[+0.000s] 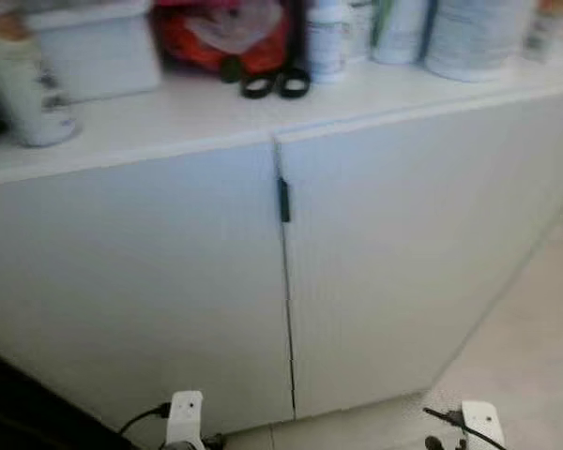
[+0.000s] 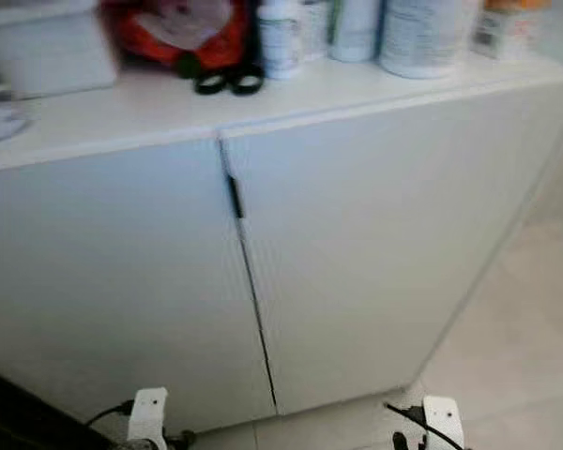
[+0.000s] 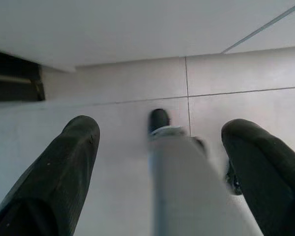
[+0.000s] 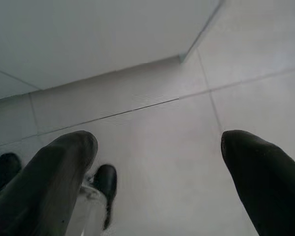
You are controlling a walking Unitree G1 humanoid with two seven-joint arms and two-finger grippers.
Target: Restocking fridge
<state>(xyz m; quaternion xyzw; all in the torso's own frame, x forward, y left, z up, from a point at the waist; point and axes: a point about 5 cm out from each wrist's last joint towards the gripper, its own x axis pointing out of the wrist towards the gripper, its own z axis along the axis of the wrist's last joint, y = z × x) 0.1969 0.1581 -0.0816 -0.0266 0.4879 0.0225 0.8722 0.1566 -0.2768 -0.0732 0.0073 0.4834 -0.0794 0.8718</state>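
Note:
A low white cabinet (image 1: 169, 281) with two shut doors stands right before me, a small black handle (image 1: 283, 200) on the seam between them. Both arms hang at my sides, their white wrist parts (image 1: 185, 417) at the lower edge of the head views. My left gripper (image 3: 160, 132) points down at the tiled floor, open and holding nothing; my own grey leg and black foot (image 3: 159, 119) lie beyond it. My right gripper (image 4: 157, 142) is likewise open over the tiles, empty.
On the cabinet top stand a white box (image 1: 98, 52), a red bag (image 1: 225, 33), two black rings (image 1: 275, 84), a white bottle (image 1: 324, 37) and large pale tubs (image 1: 474, 37). Beige floor tiles (image 1: 535, 328) stretch to the right. A dark shape (image 1: 19, 412) sits at lower left.

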